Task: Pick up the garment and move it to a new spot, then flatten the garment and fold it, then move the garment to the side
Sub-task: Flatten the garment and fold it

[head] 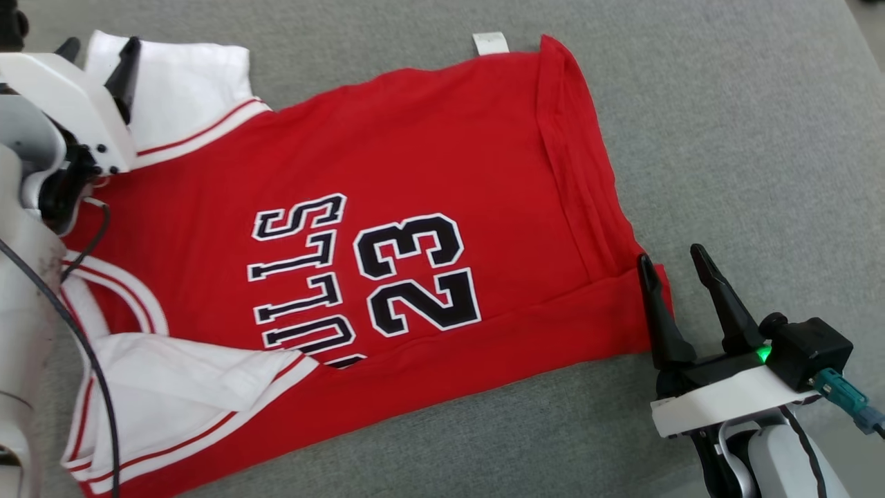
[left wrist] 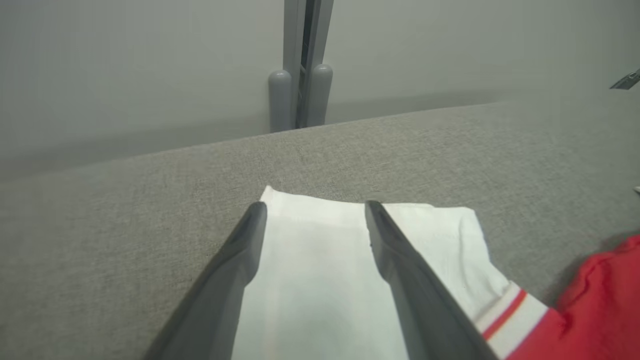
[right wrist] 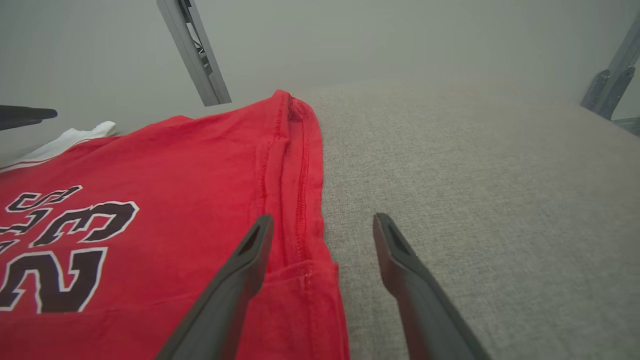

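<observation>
Red jersey (head: 415, 173), near side folded in, white-sleeved

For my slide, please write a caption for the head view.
Red jersey on grey surface; left gripper open over white sleeve, right gripper open at hem corner.

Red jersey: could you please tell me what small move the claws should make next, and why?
Probably move the right claw, still open, to the far hem corner and close the left claw on the white sleeve: the right claw's open fingers still straddle the folded near corner, one over red cloth, one over grey fabric, while the left claw hangs open over the white sleeve.
</observation>
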